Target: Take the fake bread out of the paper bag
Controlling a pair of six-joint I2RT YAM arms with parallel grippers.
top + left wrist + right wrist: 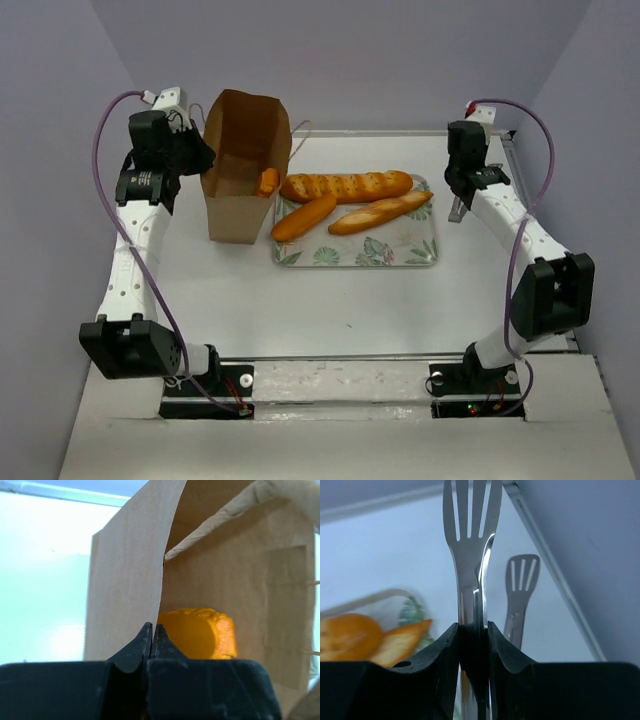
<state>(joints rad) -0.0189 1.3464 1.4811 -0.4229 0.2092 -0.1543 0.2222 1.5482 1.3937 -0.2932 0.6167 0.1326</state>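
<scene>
In paper bag (125, 580); bread (197, 632) just past L gripper (151, 628)

right gripper (472, 629): clamped on steel tongs (467, 580) | fake bread (347, 637) lower-left

The left arm (135, 250) and the right arm (515, 225) are built of white links joined by blocky black joint housings, the left one's long link dotted with rows of small holes, and each ends in a black base, the right base (478, 385) carrying a small red and a green light. A lavender cable (103, 150) loops from the white left wrist camera (168, 98) down to the base, with a matching cable (545, 150) on the right arm. The left gripper (151, 632) and right gripper (472, 630) have matte black fingers tapering from broad blocks to narrow tips
</scene>
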